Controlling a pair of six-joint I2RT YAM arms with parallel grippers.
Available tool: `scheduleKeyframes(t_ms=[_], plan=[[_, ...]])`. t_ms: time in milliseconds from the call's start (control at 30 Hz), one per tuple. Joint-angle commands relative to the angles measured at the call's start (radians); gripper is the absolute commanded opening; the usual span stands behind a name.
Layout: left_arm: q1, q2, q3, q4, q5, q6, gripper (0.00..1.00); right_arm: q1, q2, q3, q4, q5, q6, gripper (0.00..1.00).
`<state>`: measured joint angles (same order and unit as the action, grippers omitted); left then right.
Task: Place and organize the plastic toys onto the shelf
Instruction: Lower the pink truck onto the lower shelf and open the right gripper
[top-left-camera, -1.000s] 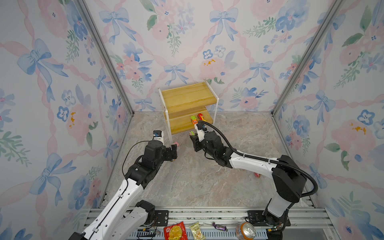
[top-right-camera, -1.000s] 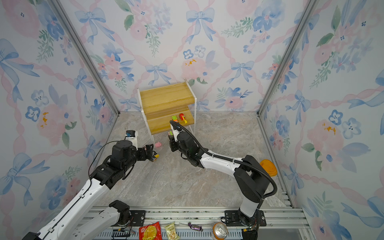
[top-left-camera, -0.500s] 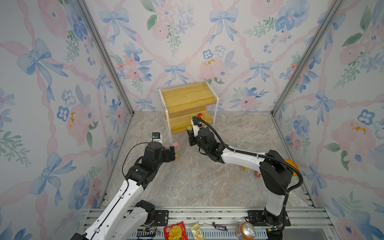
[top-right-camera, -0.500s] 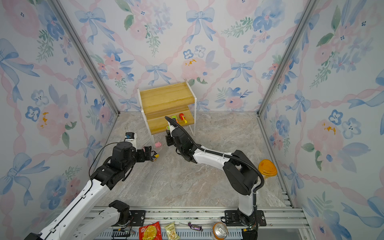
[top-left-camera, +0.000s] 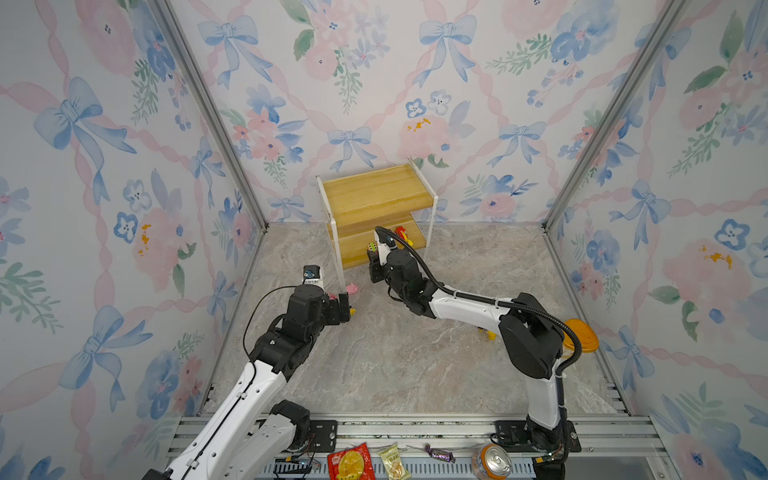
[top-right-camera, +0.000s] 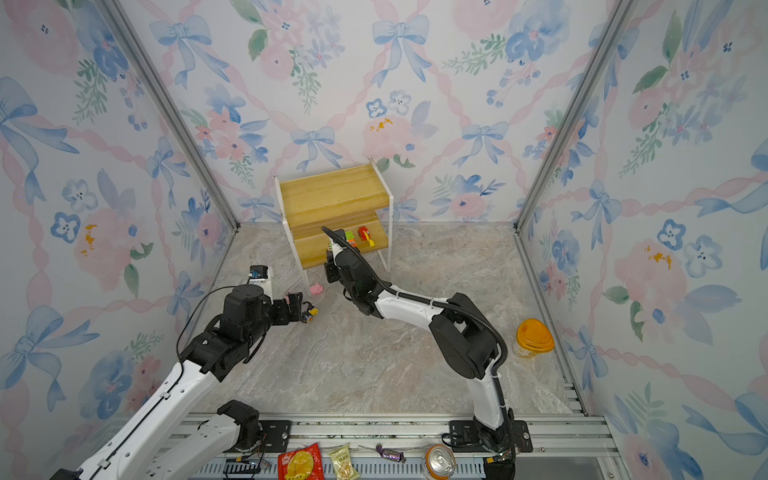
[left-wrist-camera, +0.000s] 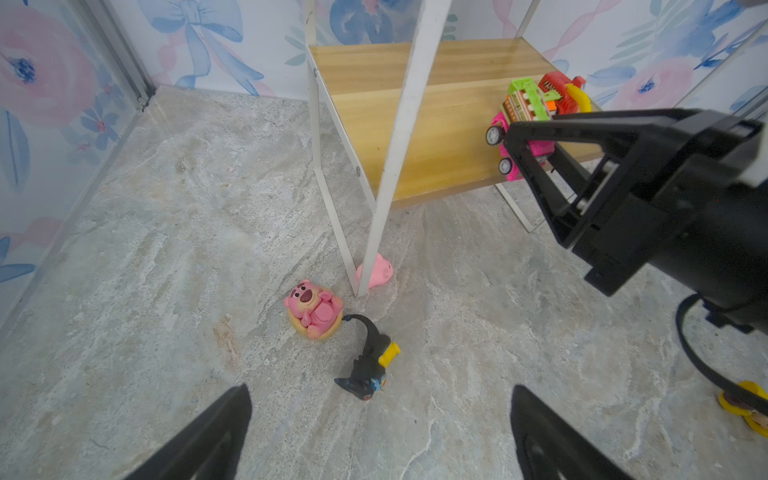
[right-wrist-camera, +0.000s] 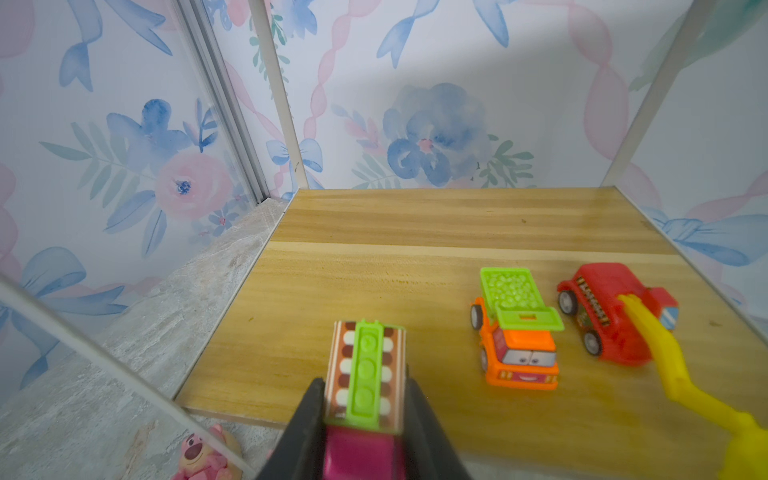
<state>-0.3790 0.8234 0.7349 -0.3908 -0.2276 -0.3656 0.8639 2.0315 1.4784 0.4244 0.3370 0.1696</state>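
- The shelf (top-left-camera: 374, 193) stands at 12 o'clock on the floor (top-left-camera: 395, 374). Its top board (top-right-camera: 332, 193) is bare, so we judge that tier unfilled.
- The right gripper (right-wrist-camera: 365, 388) reaches the front edge of the lower board (right-wrist-camera: 415, 257), pinching the pink car (right-wrist-camera: 365, 353) (whether its wheels rest on the wood, we cannot tell).
- The left gripper (left-wrist-camera: 380, 392) hangs low at about 7 o'clock from the shelf, with its fingers spread wide and nothing between them.
- Two vehicles already stand on the lower board. The green-and-orange truck (right-wrist-camera: 515, 332) is at 3 o'clock from the pink car, and the red car (right-wrist-camera: 602, 311) is at 3 o'clock from the truck. We judge the pink car to be the third delivery, almost done.
- The pink bear figure (left-wrist-camera: 313, 307) waits on the floor at 8 o'clock from the pig.
- The black-and-yellow figure (left-wrist-camera: 370, 361) lies on its side at 6 o'clock from the pig, below the left gripper. We think it is the likely next pick.
- The pink pig (left-wrist-camera: 380, 270) lies against the shelf's front leg.
- A yellow toy (top-left-camera: 486, 332) lies at about 5 o'clock from the shelf, mostly hidden by the right arm.
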Motion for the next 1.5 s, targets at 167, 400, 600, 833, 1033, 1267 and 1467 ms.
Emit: scheduleKeyframes(t_ms=[167,400,600,833,1033,1267,1467], plan=[[0.004,-0.012,-0.012,0.008,0.003,0.022,0.98,-0.004,0.065,0.056,0.089,0.073,-0.033,0.32],[0.004,-0.014,-0.012,0.008,0.005,0.022,0.98,-0.001,0.108,0.076,0.137,0.115,-0.033,0.33],[0.004,-0.015,-0.014,0.008,0.004,0.024,0.98,-0.003,0.136,0.108,0.145,0.124,-0.032,0.34],[0.003,-0.012,-0.013,0.008,0.002,0.024,0.98,-0.009,0.157,0.127,0.145,0.138,-0.032,0.34],[0.003,-0.01,-0.012,0.009,0.002,0.024,0.98,-0.014,0.158,0.137,0.152,0.129,-0.026,0.36],[0.003,-0.008,-0.012,0.01,0.003,0.023,0.98,-0.017,0.117,0.126,0.149,0.098,-0.011,0.42],[0.005,-0.009,-0.014,0.01,0.003,0.024,0.98,-0.018,0.081,0.097,0.165,0.074,-0.002,0.47]])
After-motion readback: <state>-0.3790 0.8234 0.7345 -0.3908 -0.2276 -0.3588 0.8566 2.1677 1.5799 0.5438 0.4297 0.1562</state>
